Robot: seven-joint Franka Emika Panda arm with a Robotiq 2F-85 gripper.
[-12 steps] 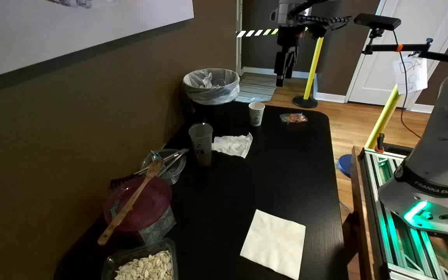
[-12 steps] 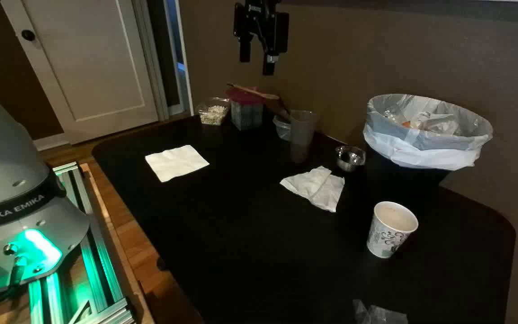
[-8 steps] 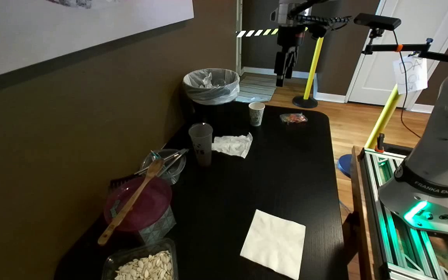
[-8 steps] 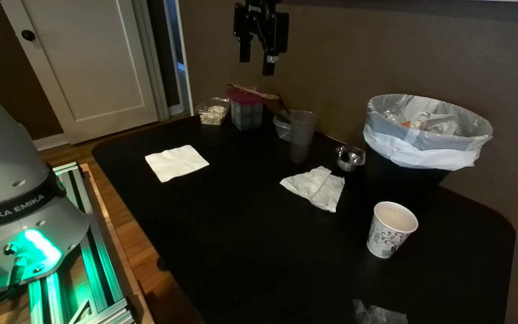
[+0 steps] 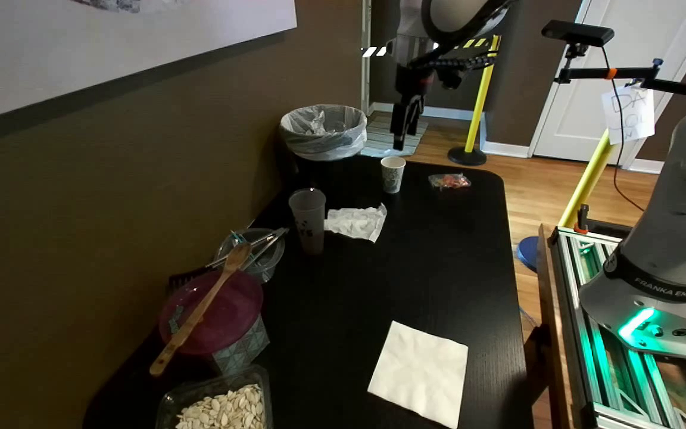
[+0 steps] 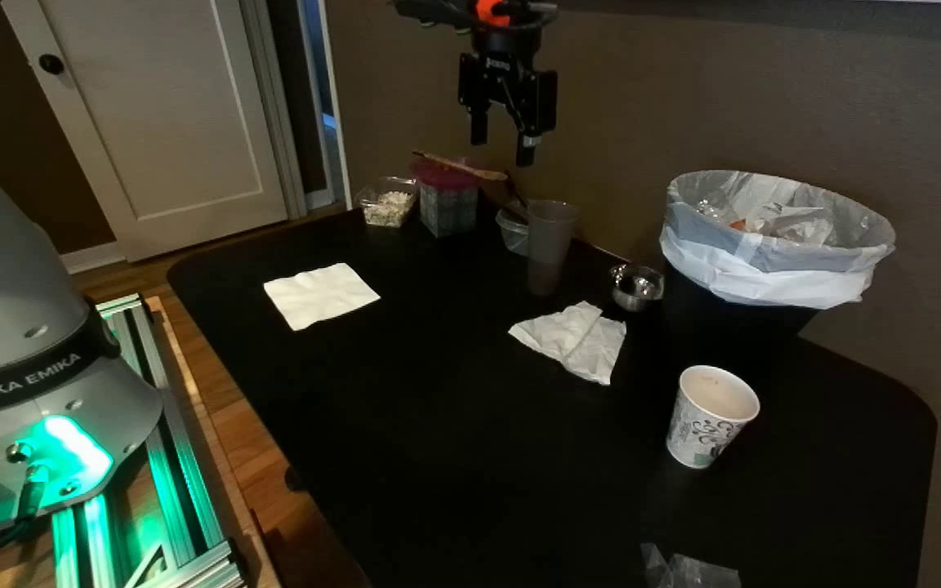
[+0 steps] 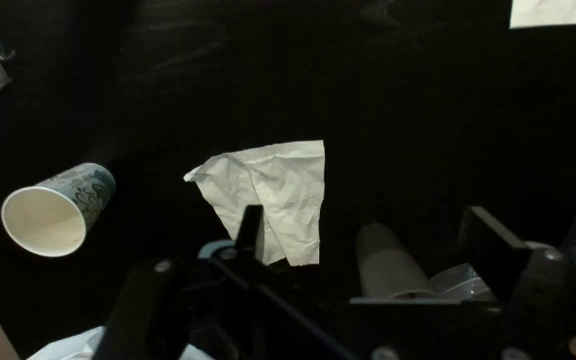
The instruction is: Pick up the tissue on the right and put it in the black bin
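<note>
The tissue, a crumpled white sheet, lies on the black table in both exterior views [image 5: 356,223] [image 6: 575,341]. It also shows in the wrist view [image 7: 283,185], partly behind one finger. The black bin with its whitish liner folded over the rim stands by the wall in both exterior views [image 5: 325,146] [image 6: 773,273]; a bit of liner shows at the bottom of the wrist view [image 7: 70,345]. My gripper [image 5: 405,142] [image 6: 502,152] is open and empty, pointing down high above the table. In the wrist view its fingers [image 7: 368,220] are wide apart, with the tissue toward one finger.
A paper cup [image 6: 711,420], a tall clear cup [image 6: 550,245] and a small metal bowl [image 6: 636,287] stand around the tissue. A flat cream napkin [image 5: 420,372] lies apart. A maroon-topped container with a wooden spoon [image 5: 209,313] and a seed tub [image 5: 221,408] stand along the wall.
The gripper has come down and moved sideways, left in an exterior view and right in an exterior view. It stays open. The tissue, bin and other objects have not moved.
</note>
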